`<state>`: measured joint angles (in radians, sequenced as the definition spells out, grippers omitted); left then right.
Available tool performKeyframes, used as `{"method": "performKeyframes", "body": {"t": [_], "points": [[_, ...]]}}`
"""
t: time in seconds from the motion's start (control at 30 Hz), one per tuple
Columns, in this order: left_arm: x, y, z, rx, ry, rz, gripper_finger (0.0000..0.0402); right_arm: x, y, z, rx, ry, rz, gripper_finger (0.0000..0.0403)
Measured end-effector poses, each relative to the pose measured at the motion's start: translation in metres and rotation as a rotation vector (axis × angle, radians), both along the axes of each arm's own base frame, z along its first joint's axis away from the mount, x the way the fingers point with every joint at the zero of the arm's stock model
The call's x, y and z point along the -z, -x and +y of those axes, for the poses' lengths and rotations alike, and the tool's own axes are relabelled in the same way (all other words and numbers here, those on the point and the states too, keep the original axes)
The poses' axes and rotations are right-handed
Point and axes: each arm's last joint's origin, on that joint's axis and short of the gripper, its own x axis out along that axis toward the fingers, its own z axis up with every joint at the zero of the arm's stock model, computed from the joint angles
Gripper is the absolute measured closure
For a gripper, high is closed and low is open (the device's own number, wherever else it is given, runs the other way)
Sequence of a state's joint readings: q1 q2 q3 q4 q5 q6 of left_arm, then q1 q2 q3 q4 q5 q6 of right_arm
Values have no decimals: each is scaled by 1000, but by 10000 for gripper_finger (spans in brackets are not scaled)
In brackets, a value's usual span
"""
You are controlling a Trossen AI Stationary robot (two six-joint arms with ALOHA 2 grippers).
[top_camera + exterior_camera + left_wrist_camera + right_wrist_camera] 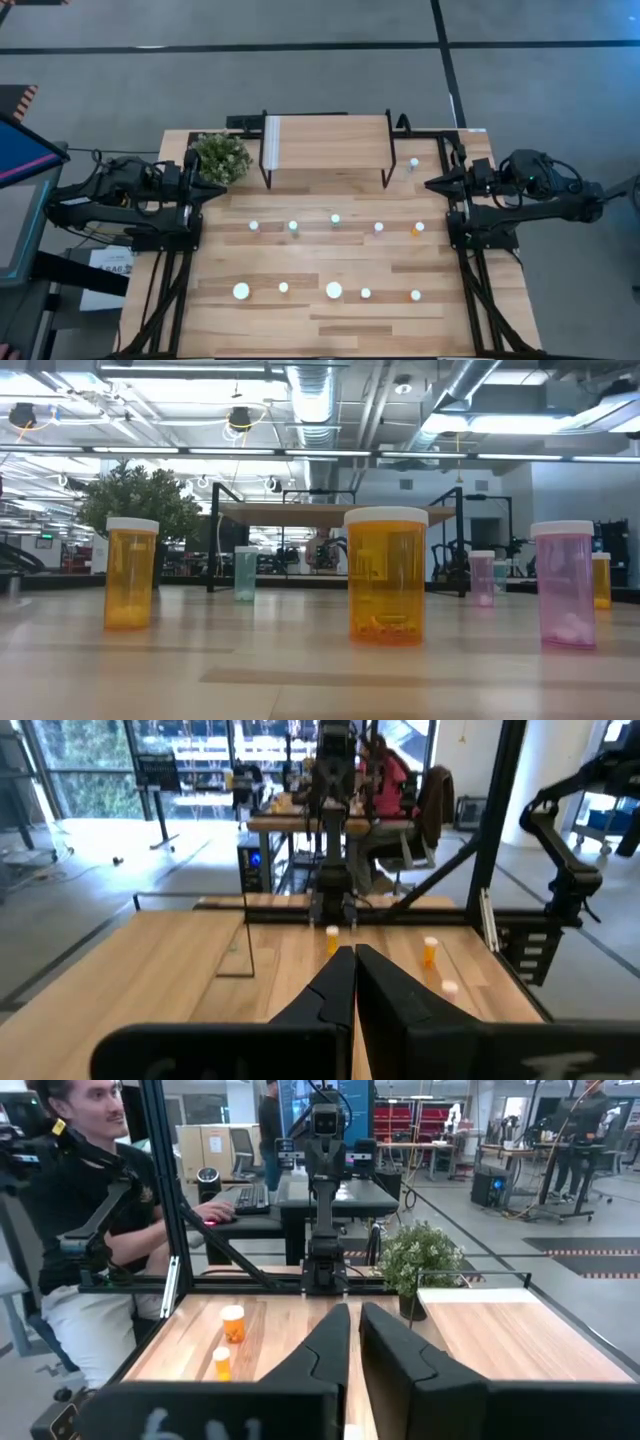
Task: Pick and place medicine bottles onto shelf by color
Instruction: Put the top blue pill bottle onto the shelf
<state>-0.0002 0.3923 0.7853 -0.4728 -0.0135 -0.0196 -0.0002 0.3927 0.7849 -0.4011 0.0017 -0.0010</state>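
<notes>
The medicine bottles stand upright on the tabletop in two rows, the far row around (pixel 335 219) and the near row around (pixel 334 290). One more bottle (pixel 413 163) stands beside the right legs of the shelf (pixel 325 140). The low view shows a wide orange bottle (pixel 386 575), a slimmer orange one (pixel 131 573), a pink one (pixel 566 585) and a green one (pixel 245 572). My left gripper (pixel 222 190) hovers shut at the table's left edge, and my right gripper (pixel 428 183) hovers shut at the right edge. Both point inward and touch nothing.
A small potted plant (pixel 220 157) stands left of the shelf, close to my left gripper. The shelf's top board (pixel 500 1330) is bare. A seated person (pixel 90 1200) works at a desk beyond the table's left side. Black frame rails run along both table sides.
</notes>
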Motion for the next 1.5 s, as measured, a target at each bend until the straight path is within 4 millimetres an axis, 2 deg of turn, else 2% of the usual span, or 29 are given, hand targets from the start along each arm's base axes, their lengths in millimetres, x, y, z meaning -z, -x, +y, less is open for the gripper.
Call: {"method": "performKeyframes", "body": {"t": [0.87,1.5], "points": [[43,14,0,-2,2,471,402,0,0,0,0,-1,-1,342],[46,16,0,-2,2,505,402,0,0,0,0,-1,-1,342]]}}
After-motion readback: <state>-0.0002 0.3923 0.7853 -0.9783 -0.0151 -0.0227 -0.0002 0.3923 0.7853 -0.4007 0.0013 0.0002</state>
